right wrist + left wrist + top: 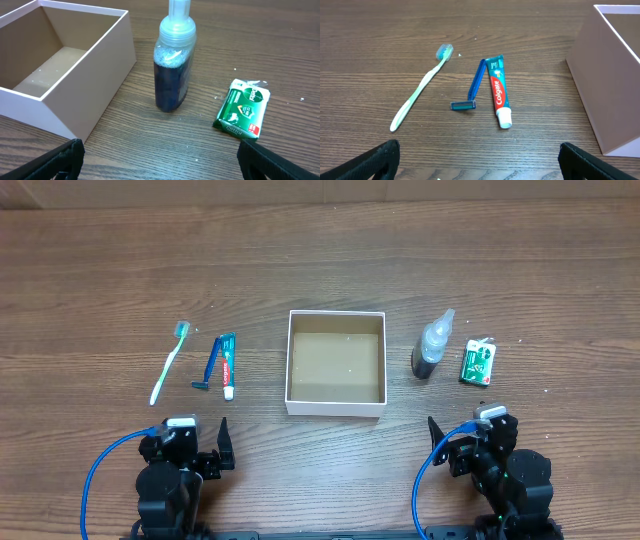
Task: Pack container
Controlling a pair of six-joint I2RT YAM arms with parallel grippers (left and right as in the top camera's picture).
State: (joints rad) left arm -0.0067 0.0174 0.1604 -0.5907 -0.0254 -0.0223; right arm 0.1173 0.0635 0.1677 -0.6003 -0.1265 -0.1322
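Observation:
The container (336, 405), a shallow square white box with a brown inside, sits empty at the table's middle; it also shows in the left wrist view (600, 100) and the right wrist view (95, 75). Left of it lie a green toothbrush (168, 364) (420, 92), a blue razor (209, 364) (474, 87) and a toothpaste tube (228, 366) (498, 90). Right of it stand a dark bottle (431, 347) (172, 70) and a green soap packet (478, 364) (243, 107). My left gripper (205, 448) (480, 162) and right gripper (455, 442) (160, 160) are open and empty near the front edge.
Blue cables (100, 465) loop beside each arm at the front. The wooden table (320, 260) stretches bare behind the objects.

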